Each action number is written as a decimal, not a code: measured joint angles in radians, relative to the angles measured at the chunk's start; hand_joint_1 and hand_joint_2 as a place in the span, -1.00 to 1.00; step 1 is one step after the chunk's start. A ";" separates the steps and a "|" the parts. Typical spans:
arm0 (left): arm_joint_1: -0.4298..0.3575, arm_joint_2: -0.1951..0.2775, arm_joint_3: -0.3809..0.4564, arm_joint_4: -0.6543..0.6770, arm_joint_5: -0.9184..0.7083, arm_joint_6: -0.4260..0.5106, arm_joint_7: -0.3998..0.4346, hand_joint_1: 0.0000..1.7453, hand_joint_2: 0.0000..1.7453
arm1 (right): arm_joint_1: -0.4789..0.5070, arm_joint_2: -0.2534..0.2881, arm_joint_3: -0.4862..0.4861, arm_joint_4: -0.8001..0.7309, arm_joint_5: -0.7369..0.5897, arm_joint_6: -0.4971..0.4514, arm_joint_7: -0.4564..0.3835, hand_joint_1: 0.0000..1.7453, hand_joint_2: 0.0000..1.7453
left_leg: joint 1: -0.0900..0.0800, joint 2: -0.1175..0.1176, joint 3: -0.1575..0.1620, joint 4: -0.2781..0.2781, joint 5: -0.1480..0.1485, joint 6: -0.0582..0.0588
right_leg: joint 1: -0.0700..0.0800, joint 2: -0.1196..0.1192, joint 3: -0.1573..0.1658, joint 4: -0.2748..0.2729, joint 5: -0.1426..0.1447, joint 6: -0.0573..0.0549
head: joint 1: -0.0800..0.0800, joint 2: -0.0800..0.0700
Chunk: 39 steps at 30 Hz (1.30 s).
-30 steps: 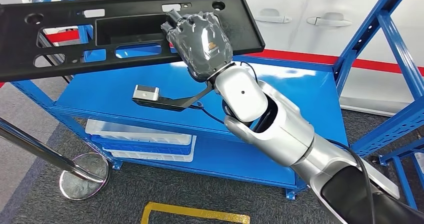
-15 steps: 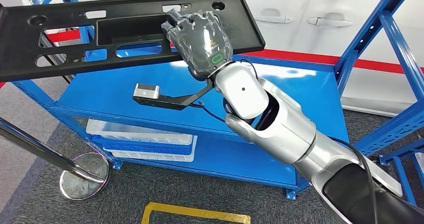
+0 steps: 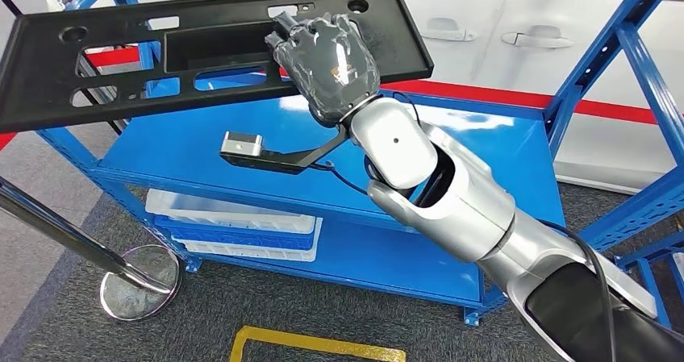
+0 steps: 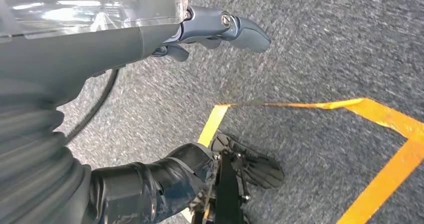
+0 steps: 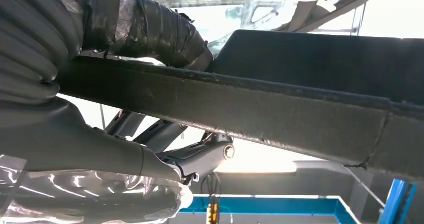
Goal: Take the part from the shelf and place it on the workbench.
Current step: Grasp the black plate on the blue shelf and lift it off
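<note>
Where the grey carpeted floor point(image 3: 72, 330) carries a yellow tape outline point(image 3: 310, 347), the silver right arm point(image 3: 452, 209) rises from the lower right of the head view. Its grey right hand point(image 3: 331, 64) grips the near edge of the long black plastic part with cut-out slots point(image 3: 121, 64), fingers clamped over the top face and the thumb beneath, as the right wrist view shows point(image 5: 240, 104). This panel is held in the air, tilted, above the top deck of the blue metal shelf cart point(image 3: 484, 148) and clear of it. Lower down, white and blue trays point(image 3: 234, 229) sit stacked on a lower shelf. A chrome stanchion base point(image 3: 137, 293) stands at left. Beyond, a white car body with door handles point(image 3: 544, 35) stands behind. The left hand point(image 4: 125, 29) hangs over the floor, fingers loosely apart, holding nothing.
</note>
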 joint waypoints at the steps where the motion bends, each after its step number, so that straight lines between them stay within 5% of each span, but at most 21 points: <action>1: -0.001 0.001 0.000 0.000 0.000 0.000 -0.001 -1.00 1.00 | -0.002 0.000 0.000 0.001 0.000 -0.001 -0.001 1.00 1.00 | -0.001 -0.002 -0.004 0.005 0.000 -0.008 | 0.002 0.002 0.013 -0.028 0.005 -0.003 | 0.000 0.000; 5: 0.002 -0.001 0.000 0.000 0.000 0.000 -0.001 -1.00 1.00 | -0.004 0.001 0.007 0.008 0.000 0.001 -0.004 1.00 1.00 | 0.003 -0.006 -0.020 0.010 0.007 -0.034 | 0.009 0.005 -0.003 -0.038 0.018 -0.033 | 0.000 0.000; 8: 0.003 -0.004 0.000 0.000 0.000 0.000 -0.002 -1.00 1.00 | -0.007 0.002 0.013 0.012 0.000 0.003 -0.005 1.00 1.00 | 0.006 -0.001 -0.066 0.123 -0.090 -0.037 | 0.014 0.001 -0.021 -0.046 0.039 -0.060 | -0.002 0.000; 10: 0.002 -0.004 0.000 0.000 0.000 0.000 -0.002 -1.00 1.00 | -0.008 0.002 0.015 0.014 -0.001 0.004 -0.005 1.00 1.00 | 0.002 -0.001 -0.103 0.250 -0.161 -0.034 | 0.021 0.000 -0.038 -0.045 0.051 -0.067 | -0.002 0.000; 11: 0.002 -0.004 0.000 0.000 0.000 0.000 -0.002 -1.00 1.00 | -0.008 0.002 0.017 0.015 -0.001 0.004 -0.005 1.00 1.00 | 0.000 -0.001 -0.104 0.279 -0.170 -0.031 | 0.025 0.000 -0.047 -0.043 0.057 -0.068 | -0.002 0.000; 13: 0.002 -0.004 0.000 0.000 0.000 -0.001 -0.002 -1.00 1.00 | -0.008 0.002 0.018 0.016 -0.001 0.004 -0.005 1.00 1.00 | -0.008 -0.001 -0.053 0.226 -0.138 -0.021 | 0.031 0.000 -0.062 -0.039 0.067 -0.069 | -0.002 0.000; 15: 0.000 -0.004 0.000 0.000 0.000 -0.001 -0.002 -1.00 1.00 | -0.011 0.001 0.018 0.016 -0.001 0.004 -0.005 1.00 1.00 | -0.017 -0.001 0.035 0.092 -0.101 -0.008 | 0.034 0.000 -0.073 -0.036 0.077 -0.065 | -0.002 0.000; 17: -0.003 -0.003 0.000 0.000 0.000 -0.001 -0.002 -1.00 1.00 | -0.014 0.001 0.018 0.016 -0.001 0.004 -0.005 1.00 1.00 | -0.027 -0.002 0.077 0.016 -0.087 -0.001 | 0.034 -0.002 -0.076 -0.039 0.089 -0.056 | -0.002 0.000; 20: -0.005 -0.003 0.000 0.000 -0.001 -0.001 -0.003 -1.00 1.00 | -0.019 0.001 0.018 0.016 -0.002 0.004 -0.005 1.00 1.00 | -0.029 0.000 0.071 0.000 -0.065 0.010 | 0.032 -0.003 -0.078 -0.047 0.104 -0.037 | -0.002 0.000; 21: -0.006 -0.003 0.000 0.000 -0.001 -0.001 -0.003 -1.00 1.00 | -0.020 0.000 0.018 0.016 -0.002 0.005 -0.005 1.00 1.00 | -0.027 0.002 0.067 -0.005 -0.053 0.017 | 0.032 -0.003 -0.083 -0.037 0.088 -0.032 | -0.001 0.000; 25: -0.007 -0.003 0.000 0.000 -0.001 -0.001 -0.002 -1.00 1.00 | -0.024 -0.001 0.018 0.017 -0.004 0.006 -0.005 1.00 1.00 | -0.024 0.009 0.023 -0.013 -0.010 0.036 | 0.029 -0.004 -0.140 0.165 -0.075 -0.019 | 0.001 0.000; 27: -0.007 -0.003 0.000 0.000 -0.001 -0.001 -0.002 -1.00 1.00 | -0.024 -0.002 0.019 0.018 -0.005 0.006 -0.005 1.00 1.00 | -0.025 0.010 -0.003 -0.009 0.007 0.034 | 0.027 -0.004 -0.136 0.227 -0.081 -0.016 | 0.001 0.000; 29: -0.007 -0.003 0.000 0.000 -0.001 -0.001 -0.001 -1.00 1.00 | -0.024 -0.003 0.019 0.018 -0.006 0.007 -0.005 1.00 1.00 | -0.025 0.009 -0.028 -0.001 0.021 0.029 | 0.024 -0.004 -0.066 0.159 -0.032 -0.017 | 0.001 0.000; 32: -0.007 -0.003 0.000 0.000 0.000 0.002 0.004 -1.00 1.00 | -0.026 -0.003 0.019 0.018 -0.013 0.009 -0.005 1.00 1.00 | -0.027 0.007 -0.053 0.011 0.039 0.015 | 0.030 -0.003 0.061 -0.025 -0.025 -0.028 | 0.000 0.000; 36: -0.006 -0.003 -0.002 0.001 0.000 0.009 0.012 -1.00 1.00 | -0.024 -0.004 0.020 0.020 -0.017 0.013 -0.005 1.00 1.00 | -0.023 0.004 -0.071 0.010 0.049 -0.011 | 0.032 -0.006 0.056 -0.067 -0.004 -0.054 | 0.001 0.000; 39: -0.005 -0.005 -0.004 0.002 0.000 0.011 0.012 -1.00 1.00 | -0.024 -0.004 0.022 0.021 -0.018 0.014 -0.005 1.00 1.00 | -0.019 0.003 -0.116 0.133 -0.077 -0.026 | 0.029 -0.009 0.021 -0.073 0.030 -0.074 | -0.003 0.000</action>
